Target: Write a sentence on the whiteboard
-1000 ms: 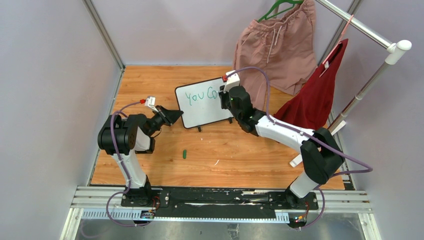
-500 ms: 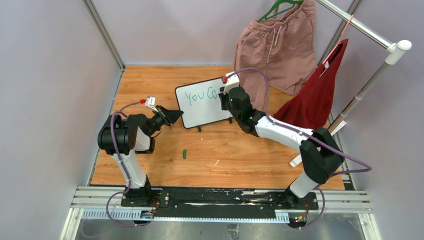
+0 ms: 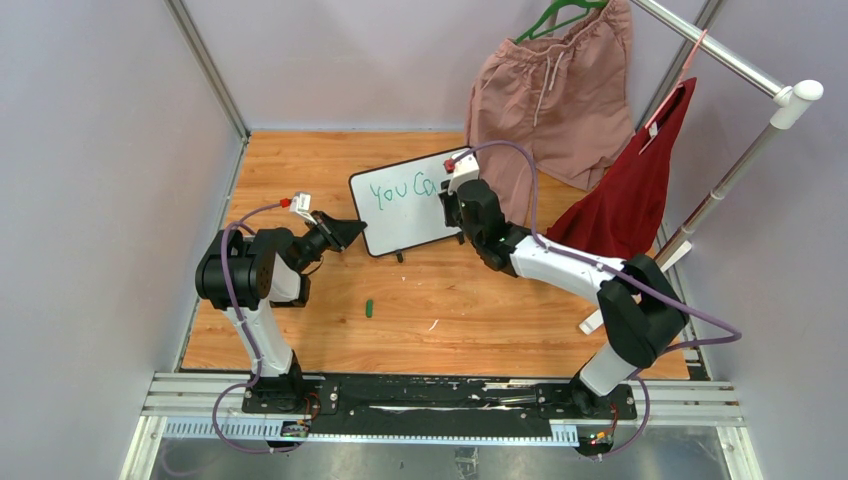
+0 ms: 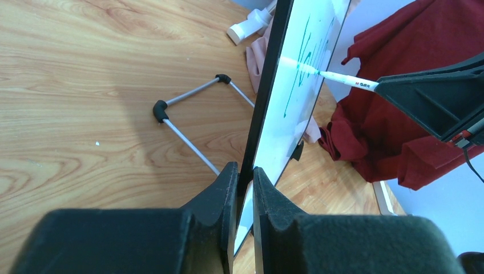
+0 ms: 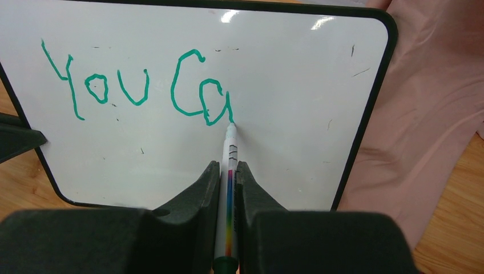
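Right pincer (image 5: 228, 166) slightly rightward, gripping marker (image 5: 230, 142) — left pincer (image 4: 245, 169) gripping whiteboard (image 5: 291, 137), pink shorts (image 3: 550, 85) behind.

whiteboard (image 5: 285, 142) white, black frame | sentence (image 5: 137, 104) green | marker (image 5: 230, 154) white, rainbow stripe

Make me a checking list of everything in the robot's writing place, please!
Surface: wooden table, light-brown boards.
Job's things: whiteboard propped up on its stand; sentence reads "You Ca" in green.
Clutter: small green piece lying loose on the wood.
Grippers: left gripper clamps the whiteboard's edge; right gripper holds the marker, tip on the whiteboard.
Cables: purple cables run along both arms.
Surroundings: pink shorts and red garment hang on a rack.
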Robot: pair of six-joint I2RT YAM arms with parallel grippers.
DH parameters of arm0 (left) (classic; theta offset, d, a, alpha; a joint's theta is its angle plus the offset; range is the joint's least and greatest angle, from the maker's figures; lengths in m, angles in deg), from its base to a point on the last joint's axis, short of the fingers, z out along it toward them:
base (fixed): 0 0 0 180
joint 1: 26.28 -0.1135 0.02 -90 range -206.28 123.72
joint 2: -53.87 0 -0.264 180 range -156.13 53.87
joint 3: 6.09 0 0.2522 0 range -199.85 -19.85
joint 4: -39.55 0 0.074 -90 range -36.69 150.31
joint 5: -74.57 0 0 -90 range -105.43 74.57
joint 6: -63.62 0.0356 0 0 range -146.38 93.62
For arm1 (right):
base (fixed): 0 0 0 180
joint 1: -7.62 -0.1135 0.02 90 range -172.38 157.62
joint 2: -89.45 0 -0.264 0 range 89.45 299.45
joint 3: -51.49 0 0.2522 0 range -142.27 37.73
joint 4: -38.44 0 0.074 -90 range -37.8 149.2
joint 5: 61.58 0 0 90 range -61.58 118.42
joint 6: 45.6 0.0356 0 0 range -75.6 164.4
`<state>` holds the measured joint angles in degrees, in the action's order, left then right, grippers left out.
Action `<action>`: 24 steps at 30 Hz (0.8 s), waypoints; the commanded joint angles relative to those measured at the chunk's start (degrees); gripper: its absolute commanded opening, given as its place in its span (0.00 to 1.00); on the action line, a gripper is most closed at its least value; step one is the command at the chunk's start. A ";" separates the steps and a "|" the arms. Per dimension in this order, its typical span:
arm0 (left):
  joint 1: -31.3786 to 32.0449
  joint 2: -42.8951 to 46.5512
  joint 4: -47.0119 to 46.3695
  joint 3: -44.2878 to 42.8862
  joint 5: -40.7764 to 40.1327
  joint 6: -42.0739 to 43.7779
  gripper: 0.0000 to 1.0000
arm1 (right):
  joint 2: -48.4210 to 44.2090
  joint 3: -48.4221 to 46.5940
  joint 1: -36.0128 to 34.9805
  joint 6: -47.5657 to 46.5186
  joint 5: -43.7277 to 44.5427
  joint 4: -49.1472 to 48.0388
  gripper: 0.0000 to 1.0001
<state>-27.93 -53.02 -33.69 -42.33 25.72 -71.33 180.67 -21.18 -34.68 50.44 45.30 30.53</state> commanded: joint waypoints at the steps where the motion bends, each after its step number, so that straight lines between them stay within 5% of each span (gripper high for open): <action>1: 0.04 -0.69 -2.23 0.66 -1.07 1.26 0.00 | -2.36 1.06 0.80 0.62 0.87 -0.19 0.00; 24: 0.00 -0.77 -2.21 0.58 -0.98 1.27 0.00 | -0.10 -5.21 1.77 0.17 0.08 -0.83 0.00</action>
<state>-27.93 -53.02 -33.71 -42.33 25.74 -71.33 179.38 -24.07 -33.85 50.44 45.30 30.77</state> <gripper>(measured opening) 0.166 0.153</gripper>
